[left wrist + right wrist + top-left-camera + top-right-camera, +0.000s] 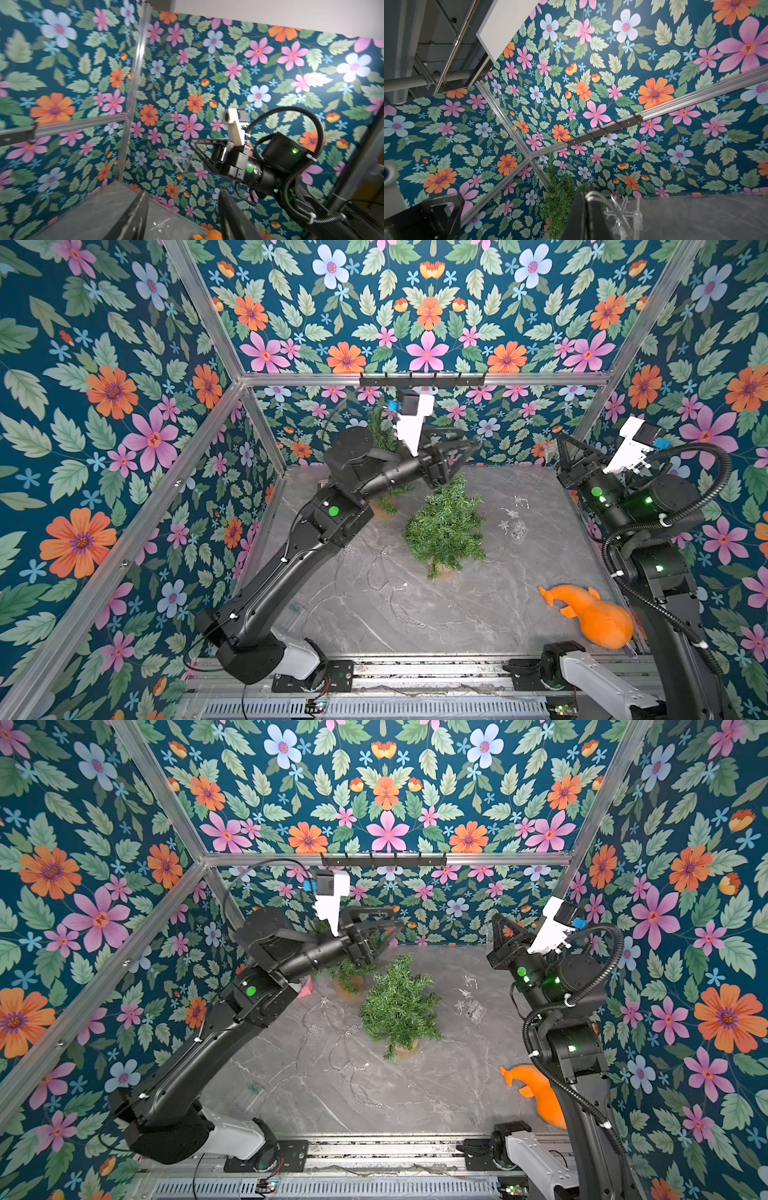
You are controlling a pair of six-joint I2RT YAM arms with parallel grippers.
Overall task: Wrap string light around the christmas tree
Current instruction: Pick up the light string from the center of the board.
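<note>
The green christmas tree (446,526) (399,1006) stands upright mid-table. Clear stars of the string light (512,513) (465,994) lie on the table to its right, and thin wire loops lie on the table to its left. My right gripper (560,438) (584,191) is raised at the back right, shut on the string light; a clear star (623,212) (180,158) dangles beside its tips. My left gripper (471,444) (182,207) hovers above and behind the tree top, pointing toward the right gripper, open with nothing between its fingers (133,216).
A second small green tree (380,427) stands at the back, partly hidden by the left arm. An orange plush toy (594,614) lies at the front right. A black hook rail (422,379) runs along the back wall. Floral walls close in three sides.
</note>
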